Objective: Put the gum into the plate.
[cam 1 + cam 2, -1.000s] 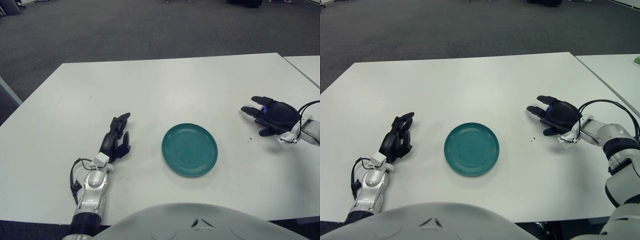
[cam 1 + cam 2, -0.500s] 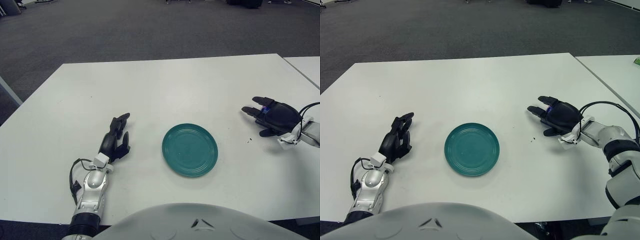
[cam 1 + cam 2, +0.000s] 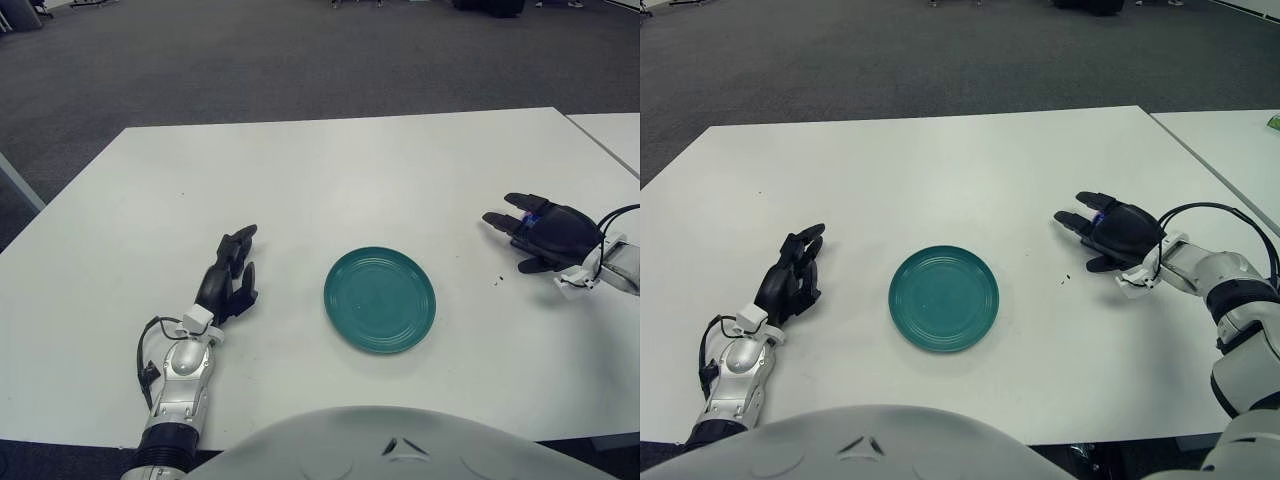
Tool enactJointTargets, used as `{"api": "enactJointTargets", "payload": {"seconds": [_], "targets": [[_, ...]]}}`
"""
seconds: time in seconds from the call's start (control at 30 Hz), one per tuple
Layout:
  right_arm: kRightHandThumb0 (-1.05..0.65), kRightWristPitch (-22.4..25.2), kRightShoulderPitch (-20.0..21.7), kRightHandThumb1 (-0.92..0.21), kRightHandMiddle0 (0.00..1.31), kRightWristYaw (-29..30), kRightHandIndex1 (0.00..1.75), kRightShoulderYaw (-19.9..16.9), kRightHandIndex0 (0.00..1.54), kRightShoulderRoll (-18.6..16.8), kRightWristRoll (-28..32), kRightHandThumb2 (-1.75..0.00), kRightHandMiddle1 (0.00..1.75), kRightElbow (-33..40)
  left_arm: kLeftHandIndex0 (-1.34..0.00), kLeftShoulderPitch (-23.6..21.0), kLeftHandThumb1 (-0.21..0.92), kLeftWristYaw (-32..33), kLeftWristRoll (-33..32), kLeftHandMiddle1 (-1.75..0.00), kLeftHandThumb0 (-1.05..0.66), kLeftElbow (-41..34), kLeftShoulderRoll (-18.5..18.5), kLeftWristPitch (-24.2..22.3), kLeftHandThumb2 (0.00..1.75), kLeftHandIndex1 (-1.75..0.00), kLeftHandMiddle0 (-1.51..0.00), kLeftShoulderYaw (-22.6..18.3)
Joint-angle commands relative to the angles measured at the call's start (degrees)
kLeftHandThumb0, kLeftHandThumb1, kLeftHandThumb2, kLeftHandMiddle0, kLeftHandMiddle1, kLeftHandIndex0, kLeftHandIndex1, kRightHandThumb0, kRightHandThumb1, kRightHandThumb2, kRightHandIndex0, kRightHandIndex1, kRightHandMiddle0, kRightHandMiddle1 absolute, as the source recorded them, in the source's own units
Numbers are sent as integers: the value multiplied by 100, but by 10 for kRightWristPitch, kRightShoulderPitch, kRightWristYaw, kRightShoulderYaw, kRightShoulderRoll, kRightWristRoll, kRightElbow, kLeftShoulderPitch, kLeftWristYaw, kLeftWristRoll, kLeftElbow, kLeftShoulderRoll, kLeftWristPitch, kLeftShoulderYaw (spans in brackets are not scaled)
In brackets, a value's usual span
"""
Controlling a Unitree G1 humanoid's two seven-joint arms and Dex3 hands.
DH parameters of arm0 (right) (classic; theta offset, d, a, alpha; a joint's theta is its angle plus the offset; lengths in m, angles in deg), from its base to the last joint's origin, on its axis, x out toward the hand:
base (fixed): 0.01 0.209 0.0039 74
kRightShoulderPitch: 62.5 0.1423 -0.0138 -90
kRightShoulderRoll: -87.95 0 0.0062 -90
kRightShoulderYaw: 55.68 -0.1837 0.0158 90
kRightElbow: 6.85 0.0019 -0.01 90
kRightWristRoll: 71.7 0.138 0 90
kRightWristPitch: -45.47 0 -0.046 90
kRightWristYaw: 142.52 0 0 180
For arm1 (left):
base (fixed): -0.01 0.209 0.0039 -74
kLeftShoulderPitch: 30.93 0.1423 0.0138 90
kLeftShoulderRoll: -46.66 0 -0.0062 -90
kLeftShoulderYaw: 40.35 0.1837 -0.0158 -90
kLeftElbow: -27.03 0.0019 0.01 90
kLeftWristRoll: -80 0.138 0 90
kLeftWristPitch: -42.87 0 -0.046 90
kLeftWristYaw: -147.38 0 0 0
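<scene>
A white table (image 3: pixel 330 170) fills most of both views, with dark grey carpet (image 3: pixel 250 55) beyond its far edge and the corner of a second white table (image 3: pixel 1240 140) past its right edge. A teal plate (image 3: pixel 379 299) sits flat toward the near edge, roughly midway between the left and right edges, and nothing lies in it. Two tiny dark specks (image 3: pixel 497 282) mark the tabletop between the plate and the right edge. The bare surface between the plate and each hand carries nothing that blocks the way. The right hand (image 3: pixel 545 232) rests palm down near the right edge, well apart from the plate, its dark fingers (image 3: pixel 500 222) stretched toward the table's middle and spread apart, thumb tucked low on the near side. A small bluish patch (image 3: pixel 529 208) shows among the fingers at the top of the hand; this may be the gum, but I cannot tell for certain, nor whether the fingers actually grip it. The left hand (image 3: pixel 228 281) lies toward the near left corner, forearm (image 3: pixel 180 378) pointing at the far edge, its fingers loosely extended and holding nothing, also apart from the plate.
</scene>
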Motion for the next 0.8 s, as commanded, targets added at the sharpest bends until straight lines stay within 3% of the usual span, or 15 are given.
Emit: {"api": "enactJointTargets", "payload": {"seconds": [0.0, 0.33, 0.6, 0.77], "targets": [[-90, 1, -16, -92, 0, -17, 0, 11, 11, -22, -3, -23, 13, -2, 0, -3, 92, -7, -2, -3, -88, 18, 5, -7, 84, -70, -22, -4], [-90, -16, -9, -92, 0, -62, 1, -21, 12, -15, 44, -22, 17, 16, 0, -19, 92, -12, -8, -4, -87, 33, 4, -13, 84, -74, -25, -5], [-93, -10, -31, -92, 0, -178, 2, -86, 16, -38, 157, -20, 30, 6, 0, -35, 92, -20, -18, -5, -85, 48, 2, -19, 83, -79, -27, -7], [-102, 16, -48, -92, 0, -303, 6, -126, 24, -43, 232, -24, 29, 31, 0, -42, 92, -21, -20, -4, -86, 53, 1, -20, 85, -80, -27, -7]]}}
